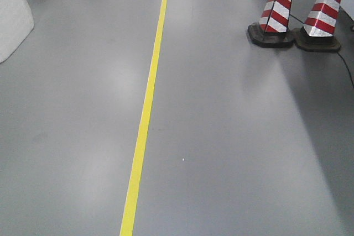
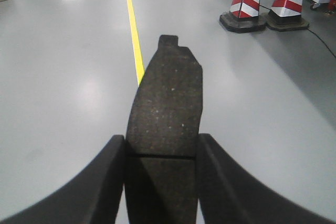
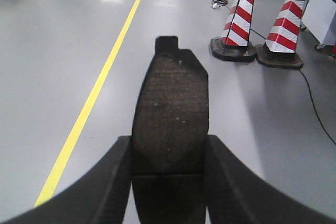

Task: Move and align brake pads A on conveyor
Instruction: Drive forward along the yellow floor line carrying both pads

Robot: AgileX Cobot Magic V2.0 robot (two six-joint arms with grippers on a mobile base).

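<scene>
My left end effector is closed on the left pad, the fingers pinching its narrow width about where the groove crosses. The pad's long axis runs straight out ahead of the wrist, notched end farthest from me. My right end effector grips the right pad the same way: clamped across the short side, long axis pointing forward, friction face toward the camera. Past both pads I see the grey floor, a yellow line running away from me, and two striped cones ahead to the right. The conveyor appears in no view, so I cannot tell which way it lies or which arm is nearer to it. I judge the coming move turns on finding the belt first, then turning each wrist so the pad's long axis matches the row wanted there.
</scene>
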